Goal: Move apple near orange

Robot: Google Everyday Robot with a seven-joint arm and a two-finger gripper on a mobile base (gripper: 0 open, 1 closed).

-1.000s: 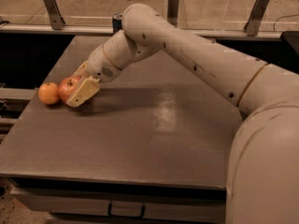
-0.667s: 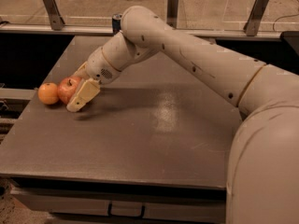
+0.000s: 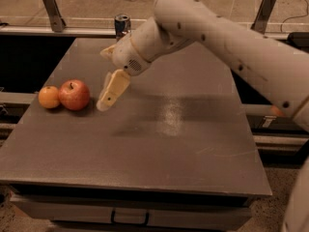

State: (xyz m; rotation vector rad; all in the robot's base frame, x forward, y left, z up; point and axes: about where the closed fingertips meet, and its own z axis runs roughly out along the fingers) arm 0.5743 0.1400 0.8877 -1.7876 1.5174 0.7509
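The red apple [image 3: 74,94] with a dark stem sits on the grey table [image 3: 159,144] near its left edge. The small orange [image 3: 49,96] lies right beside it on its left, touching or nearly touching. My gripper [image 3: 109,92] hangs just to the right of the apple, slightly above the table top and apart from the fruit. It is open and holds nothing. Its cream fingers [image 3: 115,86] point down and to the left.
A drinks can [image 3: 122,25] stands at the table's far edge behind my arm. My large white arm [image 3: 227,37] reaches in from the right across the table's back half. A railing runs behind the table.
My gripper was around the apple beside the orange. It has let the apple go and drawn back to the right and upward. The apple stays next to the orange.
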